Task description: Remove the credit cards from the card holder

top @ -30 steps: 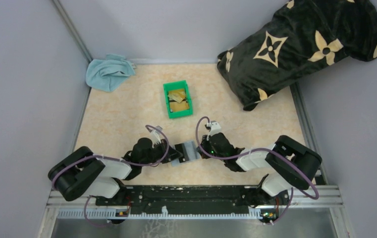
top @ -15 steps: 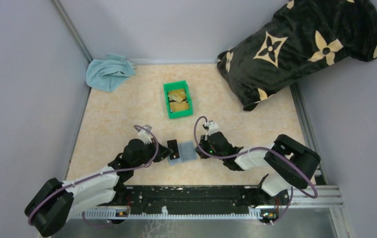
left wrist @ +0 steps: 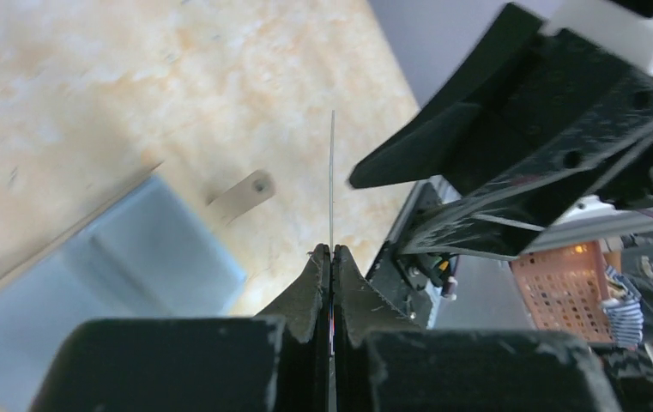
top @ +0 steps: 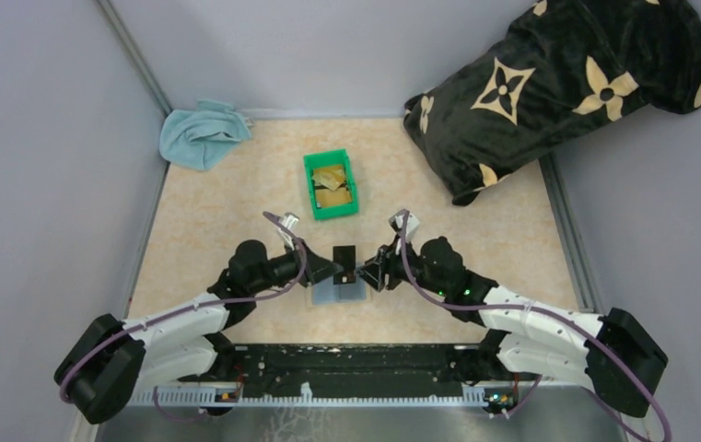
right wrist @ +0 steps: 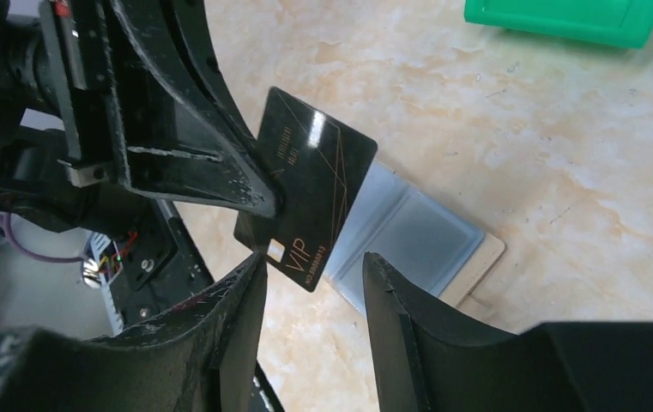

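Where the top view shows only a small dark rectangle between the two arms, the right wrist view reads it plainly. It is a glossy black credit card (right wrist: 314,193) with gold lines and the letters VIP, pinched at one edge by the left gripper (left wrist: 331,257), whose fingers press together on it. The left wrist view sees the same card edge-on, a thin line rising from those fingertips. The right gripper (right wrist: 315,259) faces the card with its fingers spread apart, holding nothing. Below both grippers the blue-grey folding card holder (right wrist: 413,232) lies open and flat on the marbled beige desk (top: 217,221). Beyond them a green plastic bin (top: 309,189) holds gold-tan cards (top: 333,187). Half a second ago the card hung low at the holder's left edge and the right gripper sat at its right edge; now the card is raised over the holder.
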Controlling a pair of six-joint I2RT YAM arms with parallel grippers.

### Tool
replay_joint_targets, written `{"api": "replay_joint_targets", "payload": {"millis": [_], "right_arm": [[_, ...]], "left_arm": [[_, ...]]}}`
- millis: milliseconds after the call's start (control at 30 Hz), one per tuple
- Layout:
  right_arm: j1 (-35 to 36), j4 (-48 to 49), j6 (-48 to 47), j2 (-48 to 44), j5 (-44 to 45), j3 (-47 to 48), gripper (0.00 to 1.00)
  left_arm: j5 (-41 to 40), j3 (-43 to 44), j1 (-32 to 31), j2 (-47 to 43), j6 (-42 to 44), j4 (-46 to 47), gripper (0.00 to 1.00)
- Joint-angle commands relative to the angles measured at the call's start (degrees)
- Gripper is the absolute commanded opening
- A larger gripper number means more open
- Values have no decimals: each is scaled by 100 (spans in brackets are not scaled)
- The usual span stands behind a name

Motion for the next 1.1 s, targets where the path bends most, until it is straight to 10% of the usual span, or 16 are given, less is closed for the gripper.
{"api": "replay_joint_targets", "payload": {"millis": [0, 467, 700, 1067], "right_arm": [[-383, 218, 39, -193, -1134, 218, 46], [-441, 173, -143, -481, -1917, 414, 1], [-510, -599, -395, -777, -1573, 580, 0], [-1063, -1326, -652, -1189, -1539, 781, 0]], "left_arm": [[795, 467, 20, 294, 169, 1101, 0], [1569, 831, 29, 1238, -260, 2591, 0], [1045, 726, 65, 954, -16, 1970, 21], [725, 446, 488, 341, 235, 1131, 15]]}}
